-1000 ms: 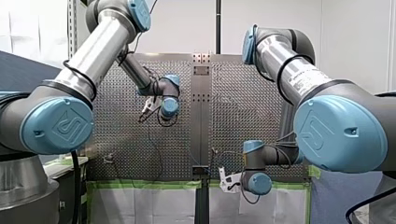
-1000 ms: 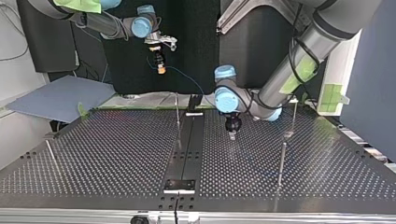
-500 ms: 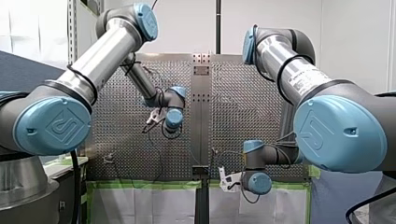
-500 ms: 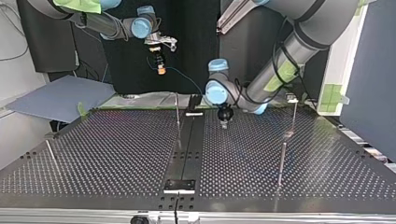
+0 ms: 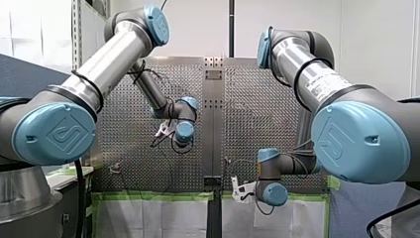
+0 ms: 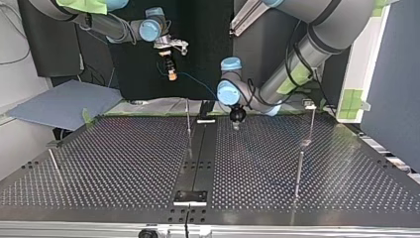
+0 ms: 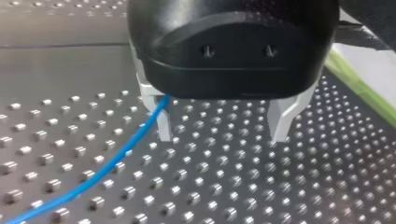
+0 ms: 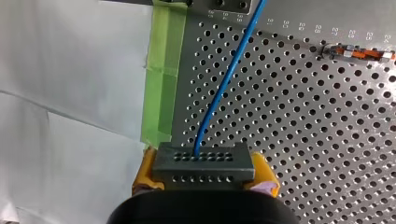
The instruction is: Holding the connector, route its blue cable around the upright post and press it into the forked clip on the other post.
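Connector [image 8: 204, 163] sits clamped in my right hand [image 8: 204, 176] — blue cable [image 8: 224, 79] leading ahead.

Front cam is looking from the robot's own side, level with the arms, straight out at the upright perforated panel [image 5: 247, 114]. Top cam is facing back from across it, high up. L wrist cam is sitting v. close to the panel; R wrist cam is looking past the connector [image 8: 203, 165] from lower down. Front & top are sharing the centre rail [image 5: 213, 114].

connector [image 8: 204, 165]: dark grey, held | blue cable [image 8: 228, 77]: leaves its face
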Robot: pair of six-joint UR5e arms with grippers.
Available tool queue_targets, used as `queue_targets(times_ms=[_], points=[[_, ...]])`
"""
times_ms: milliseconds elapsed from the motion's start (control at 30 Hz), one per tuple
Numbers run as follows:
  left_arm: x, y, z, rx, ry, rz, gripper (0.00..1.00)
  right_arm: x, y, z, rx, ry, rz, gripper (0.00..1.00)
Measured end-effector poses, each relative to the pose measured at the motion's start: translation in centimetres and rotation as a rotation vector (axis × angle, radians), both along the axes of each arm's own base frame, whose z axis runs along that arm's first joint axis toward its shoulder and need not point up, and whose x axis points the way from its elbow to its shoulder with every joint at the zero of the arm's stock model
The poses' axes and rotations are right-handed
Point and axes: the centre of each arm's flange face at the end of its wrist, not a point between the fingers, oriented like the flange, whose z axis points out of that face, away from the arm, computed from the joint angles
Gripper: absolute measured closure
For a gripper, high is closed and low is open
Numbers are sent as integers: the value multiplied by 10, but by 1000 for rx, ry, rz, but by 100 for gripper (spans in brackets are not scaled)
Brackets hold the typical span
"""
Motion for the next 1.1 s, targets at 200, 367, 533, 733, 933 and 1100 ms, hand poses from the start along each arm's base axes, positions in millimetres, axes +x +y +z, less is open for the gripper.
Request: queue_targets(times_ms=[200, 367, 533, 733, 933, 1100], points=[[-4, -3, -33, 7, 45, -24, 2, 5, -7, 3, -7, -5, 7, 100], [-10, -12, -58, -25, 72, -62, 2, 8, -11, 4, -12, -9, 16, 100], [-16, -22, -64, -56, 80, -101, 2, 11, -15, 6, -20, -18, 27, 100], [-23, -34, -66, -79, 87, -134, 2, 14, -23, 9, -32, -26, 28, 100], [-35, -42, -86, -58, 117, -140, 2, 14, -31, 12, -42, -33, 22, 100], [-41, -49, -95, -69, 131, -159, 2, 13, -39, 14, -46, -34, 15, 100]])
